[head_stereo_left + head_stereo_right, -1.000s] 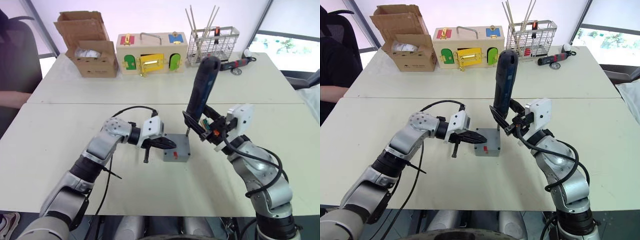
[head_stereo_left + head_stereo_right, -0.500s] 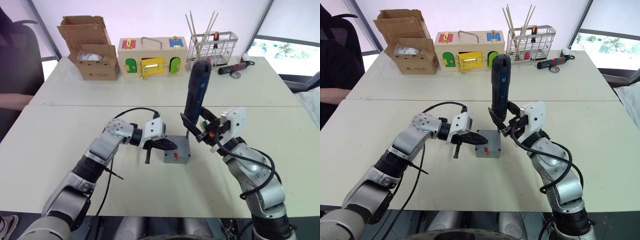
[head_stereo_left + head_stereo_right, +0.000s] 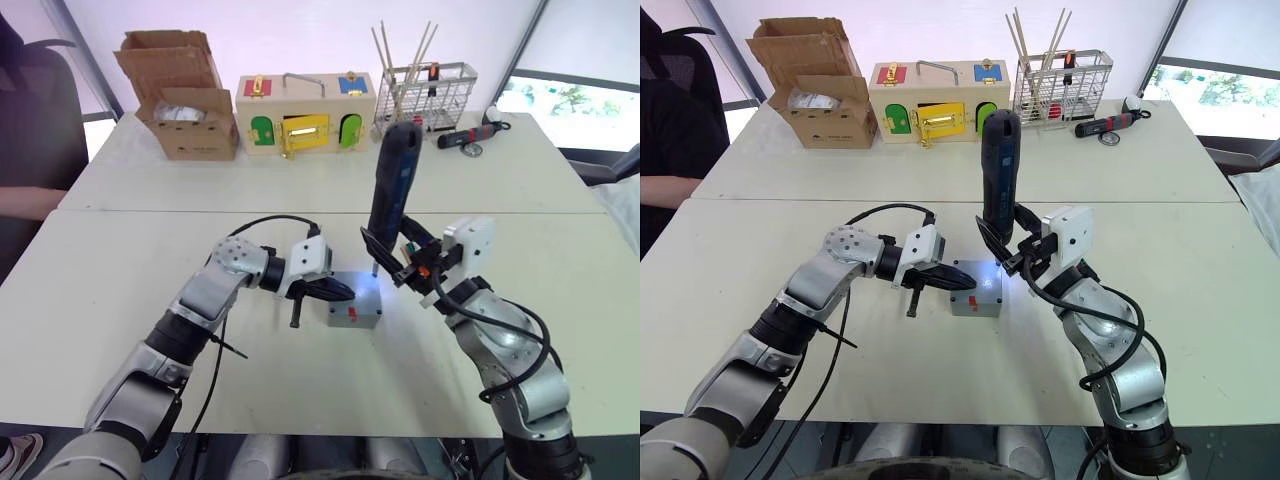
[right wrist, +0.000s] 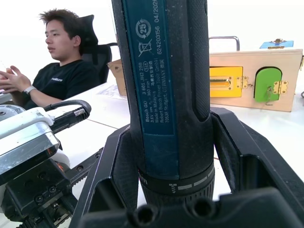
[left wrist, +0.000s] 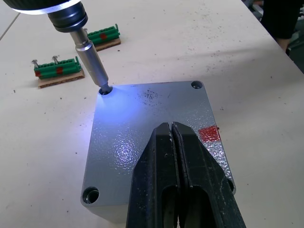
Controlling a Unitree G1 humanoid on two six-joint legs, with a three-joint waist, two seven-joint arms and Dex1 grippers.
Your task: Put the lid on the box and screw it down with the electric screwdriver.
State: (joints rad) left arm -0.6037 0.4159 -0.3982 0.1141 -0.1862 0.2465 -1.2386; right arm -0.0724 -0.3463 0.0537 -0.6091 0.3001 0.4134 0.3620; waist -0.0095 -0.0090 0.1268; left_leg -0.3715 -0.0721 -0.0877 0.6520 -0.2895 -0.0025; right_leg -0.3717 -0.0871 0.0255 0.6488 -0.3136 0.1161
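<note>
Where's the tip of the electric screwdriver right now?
In the left wrist view, the electric screwdriver has its bit in a corner screw hole of the lid, and the shut left gripper rests on that lid.

Open cardboard box (image 3: 183, 95) far left on the bench (image 3: 90, 260), wooden box with coloured doors (image 3: 303, 110) beside it, wire basket (image 3: 425, 92) holding sticks, black-and-red hand tool (image 3: 475, 130) far right, seated person (image 4: 61, 71)

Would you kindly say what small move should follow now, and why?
Probably keep driving straight down: the black cylindrical electric screwdriver, gripped upright by the right end effector, has its bit seated in a corner hole of the flat grey lid, while the shut left end effector presses on that lid.
</note>
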